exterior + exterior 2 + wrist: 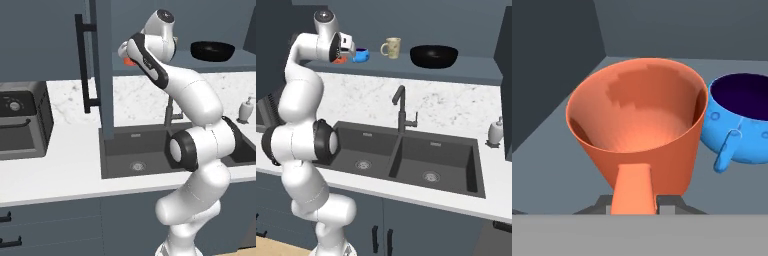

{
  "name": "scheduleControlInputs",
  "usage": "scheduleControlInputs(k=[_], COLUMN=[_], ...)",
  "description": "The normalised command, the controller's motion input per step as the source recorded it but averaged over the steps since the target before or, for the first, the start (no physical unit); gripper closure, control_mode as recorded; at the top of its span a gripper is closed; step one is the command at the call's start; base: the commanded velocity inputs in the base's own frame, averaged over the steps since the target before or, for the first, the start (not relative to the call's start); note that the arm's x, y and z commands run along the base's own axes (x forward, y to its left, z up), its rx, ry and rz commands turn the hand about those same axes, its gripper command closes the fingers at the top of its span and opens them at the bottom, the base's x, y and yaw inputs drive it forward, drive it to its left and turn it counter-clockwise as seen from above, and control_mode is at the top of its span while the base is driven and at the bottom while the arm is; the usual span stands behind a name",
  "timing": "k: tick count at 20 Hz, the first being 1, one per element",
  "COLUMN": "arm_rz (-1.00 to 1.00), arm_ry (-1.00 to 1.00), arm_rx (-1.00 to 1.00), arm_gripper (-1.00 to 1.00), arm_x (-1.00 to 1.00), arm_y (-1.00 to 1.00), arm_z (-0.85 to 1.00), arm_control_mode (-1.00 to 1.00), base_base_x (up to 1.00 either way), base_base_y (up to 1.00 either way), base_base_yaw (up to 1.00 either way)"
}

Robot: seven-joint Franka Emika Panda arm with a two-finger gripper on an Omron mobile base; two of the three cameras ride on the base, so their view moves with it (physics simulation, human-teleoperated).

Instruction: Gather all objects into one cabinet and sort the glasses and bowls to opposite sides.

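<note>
Open cabinet shelf [476, 67] above the sink, my arm reaching in at its left end.
Black bowl [434, 56] sits far right, beige mug [391, 47] mid-shelf; my gripper [632, 197] is clamped on the orange cup [639, 117], almost touching the blue mug [739, 117] — setting it down could knock the mug.

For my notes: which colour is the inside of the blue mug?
Dark purple, nearly black; the blue mug shows it best in the hand view.
</note>
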Motion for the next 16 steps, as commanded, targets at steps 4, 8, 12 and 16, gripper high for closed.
scheduleControlInputs(k=[4,8,12,16], arm_rz=[0.03,0.0,0.0,0.0], arm_ry=[0.0,0.0,0.0,0.0], arm_rx=[-0.02,0.0,0.0,0.0], arm_gripper=[1.0,1.0,1.0,1.0], arm_x=[0.3,0.24,0.24,0.17], arm_y=[0.05,0.0,0.0,0.0], arm_z=[-0.15,-0.18,-0.18,-0.05], arm_control_mode=[-1.0,-1.0,-1.0,-1.0], base_base_x=[0.0,0.0,0.0,0.0], base_base_y=[0.0,0.0,0.0,0.0], base_base_yaw=[0.0,0.0,0.0,0.0])
